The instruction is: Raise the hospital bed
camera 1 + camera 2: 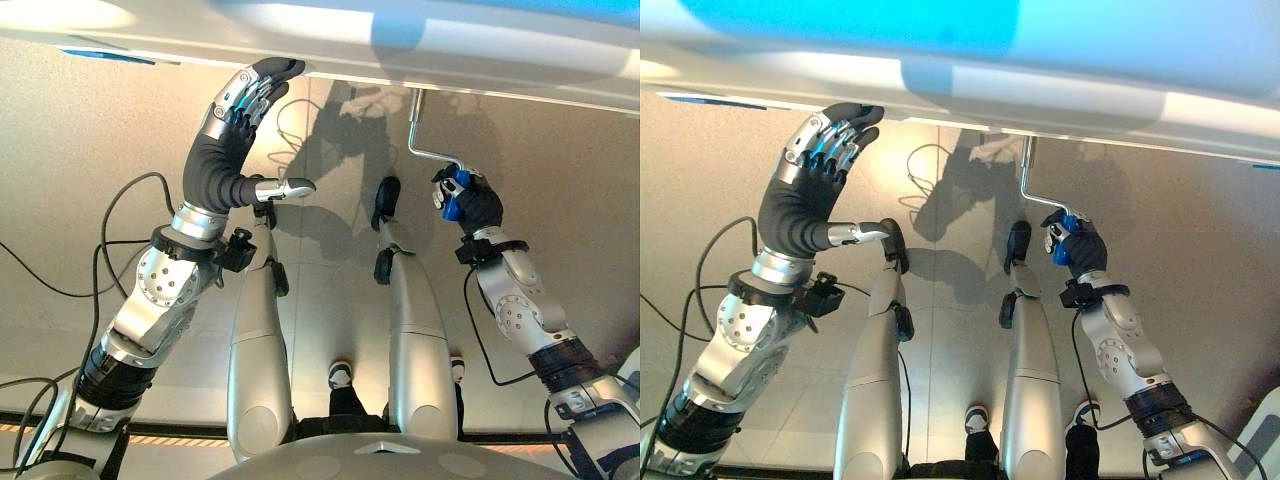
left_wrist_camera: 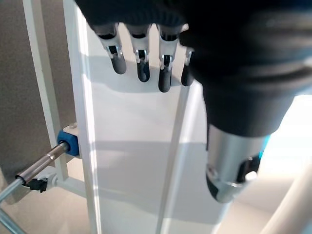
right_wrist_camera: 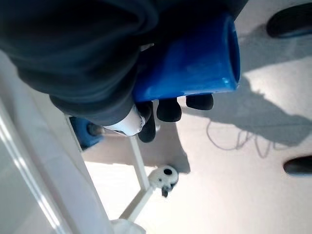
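The white foot end of the hospital bed [image 1: 420, 50] runs across the top of the eye views. A bent metal crank [image 1: 417, 130] hangs from under it and ends in a blue handle [image 3: 190, 66]. My right hand [image 1: 470, 200] is shut on that blue handle, fingers wrapped round it. My left hand [image 1: 240, 105] is raised to the left, its fingers slightly curved and its fingertips at the side of the bed edge, thumb sticking out. In the left wrist view the fingertips [image 2: 141, 68] rest on the white frame [image 2: 80, 122].
Beige floor [image 1: 80, 150] lies below the bed. A metal rod with a blue fitting [image 2: 66, 144] pokes out beside the white frame. A white caster or joint [image 3: 163, 179] sits on the frame's lower bar.
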You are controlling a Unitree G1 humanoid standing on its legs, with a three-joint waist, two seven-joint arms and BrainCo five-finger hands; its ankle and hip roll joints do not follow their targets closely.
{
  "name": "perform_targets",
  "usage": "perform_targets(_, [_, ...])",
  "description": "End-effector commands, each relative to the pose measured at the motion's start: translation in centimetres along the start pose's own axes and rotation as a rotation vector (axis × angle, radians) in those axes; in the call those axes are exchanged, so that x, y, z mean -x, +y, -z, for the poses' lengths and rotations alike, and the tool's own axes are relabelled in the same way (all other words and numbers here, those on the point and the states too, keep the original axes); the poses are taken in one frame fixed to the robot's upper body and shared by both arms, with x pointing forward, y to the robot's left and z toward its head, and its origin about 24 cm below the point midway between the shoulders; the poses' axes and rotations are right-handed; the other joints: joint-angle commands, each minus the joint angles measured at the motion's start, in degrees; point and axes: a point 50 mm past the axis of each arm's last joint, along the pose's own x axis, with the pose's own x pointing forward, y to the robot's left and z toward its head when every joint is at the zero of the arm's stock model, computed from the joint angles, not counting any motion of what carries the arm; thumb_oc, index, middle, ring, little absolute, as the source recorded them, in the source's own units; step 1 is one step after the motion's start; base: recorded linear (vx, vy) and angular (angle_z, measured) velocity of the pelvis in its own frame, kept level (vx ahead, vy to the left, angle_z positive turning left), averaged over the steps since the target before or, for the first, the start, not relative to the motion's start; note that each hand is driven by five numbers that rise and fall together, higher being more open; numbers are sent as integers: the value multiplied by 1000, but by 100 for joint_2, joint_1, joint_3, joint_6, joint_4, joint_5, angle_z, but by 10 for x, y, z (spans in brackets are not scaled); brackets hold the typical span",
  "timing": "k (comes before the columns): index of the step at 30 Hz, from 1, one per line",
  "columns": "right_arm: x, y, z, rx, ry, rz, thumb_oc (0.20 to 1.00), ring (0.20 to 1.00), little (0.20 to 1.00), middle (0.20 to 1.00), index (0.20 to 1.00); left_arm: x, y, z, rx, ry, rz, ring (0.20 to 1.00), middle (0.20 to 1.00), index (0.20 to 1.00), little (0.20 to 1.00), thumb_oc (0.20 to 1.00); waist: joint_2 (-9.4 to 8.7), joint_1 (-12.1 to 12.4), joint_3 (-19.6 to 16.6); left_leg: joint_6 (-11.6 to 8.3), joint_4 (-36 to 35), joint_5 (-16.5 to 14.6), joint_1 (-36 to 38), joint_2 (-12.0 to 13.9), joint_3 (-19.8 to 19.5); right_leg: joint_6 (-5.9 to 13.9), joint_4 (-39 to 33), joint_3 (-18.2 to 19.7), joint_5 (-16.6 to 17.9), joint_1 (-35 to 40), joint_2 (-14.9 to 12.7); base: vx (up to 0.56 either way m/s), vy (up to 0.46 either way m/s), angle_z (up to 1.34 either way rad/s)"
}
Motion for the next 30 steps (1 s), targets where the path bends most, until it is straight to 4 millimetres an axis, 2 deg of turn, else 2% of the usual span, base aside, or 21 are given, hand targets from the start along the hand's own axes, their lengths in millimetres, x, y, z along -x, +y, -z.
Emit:
perform_targets(1, [-2, 69, -80, -46, -375, -399, 200, 200, 200, 200, 200, -4, -9, -23, -37, -130, 52, 1000, 1000, 1000, 1000, 1000, -33, 7, -130, -156, 479, -439, 163, 172, -163, 493, -489, -176, 411, 353, 27, 15, 50, 10])
perform_targets(7, [-16, 127, -78, -99, -348, -624, 200, 200, 200, 200, 200, -4, -12, -16, 29, -109, 26, 1000, 1000, 1000, 1000, 1000, 38, 239, -130, -96, 466, -476, 291, 37, -246, 512, -587, -286, 433, 715, -120, 17, 77, 9])
perform_targets(11, [-35, 152, -76, -63, -319, -672, 200, 200, 200, 200, 200, -6, -13, -16, 94, -118, 18, 1000, 1000, 1000, 1000, 1000, 98, 413, -130, -54, 513, -516, 317, -59, -337, 530, -626, -344, 420, 885, -197, 16, 48, 19])
perform_targets(17, [-69, 177, -71, -5, -306, -611, 200, 200, 200, 200, 200, -9, -15, -15, 163, -124, -12, 1000, 1000, 1000, 1000, 1000, 238, 660, -130, -4, 536, -545, 261, -171, -401, 528, -775, -410, 447, 1018, -290, 21, 48, 4])
perform_targets(20, [-88, 176, -60, 36, -265, -520, 200, 200, 200, 200, 200, -8, -15, -14, 188, -123, -29, 1000, 1000, 1000, 1000, 1000, 297, 737, -130, 18, 569, -573, 233, -225, -422, 522, -784, -419, 450, 1032, -322, 25, 53, 2])
perform_targets(22, [-107, 166, -44, 27, -199, -394, 200, 200, 200, 200, 200, -9, -19, -12, 231, -126, -29, 1000, 1000, 1000, 1000, 1000, 364, 797, -130, 31, 583, -583, 216, -259, -428, 525, -802, -405, 449, 1053, -346, 19, 42, 1])
perform_targets(25, [-135, 135, -21, 90, -85, -136, 200, 200, 200, 200, 200, -13, -21, -16, 287, -155, -23, 1000, 1000, 1000, 1000, 1000, 502, 918, -130, 40, 600, -606, 185, -305, -425, 516, -780, -378, 421, 1019, -361, 8, 23, 1])
perform_targets(26, [-141, 119, -18, 135, -51, -44, 200, 200, 200, 200, 200, -13, -23, -15, 313, -155, -20, 1000, 1000, 1000, 1000, 1000, 551, 938, -130, 45, 607, -615, 174, -314, -419, 515, -767, -358, 408, 999, -371, 13, 21, 4])
perform_targets(27, [-142, 119, -19, 134, -52, -45, 200, 200, 200, 200, 200, -13, -23, -15, 312, -156, -19, 1000, 1000, 1000, 1000, 1000, 548, 943, -130, 44, 610, -618, 167, -312, -419, 515, -765, -358, 407, 993, -370, 16, 38, 5])
perform_targets(28, [-146, 76, -15, 139, 12, 162, 200, 200, 200, 200, 200, -15, -28, -14, 355, -156, -6, 1000, 1000, 1000, 1000, 1000, 695, 985, -130, 56, 642, -640, 128, -348, -404, 507, -698, -304, 373, 898, -381, 11, 51, 6])
perform_targets(29, [-144, 58, -14, 170, 39, 221, 200, 200, 200, 200, 200, -17, -31, -14, 374, -159, 4, 1000, 1000, 1000, 1000, 1000, 757, 1007, -130, 58, 655, -645, 109, -354, -407, 509, -678, -278, 354, 852, -385, 11, 51, 9])
perform_targets(30, [-144, 57, -15, 171, 38, 221, 200, 200, 200, 200, 200, -17, -31, -14, 375, -160, 6, 1000, 1000, 1000, 1000, 1000, 762, 1016, -130, 58, 658, -648, 104, -352, -408, 508, -674, -277, 352, 846, -384, 8, 47, 16])
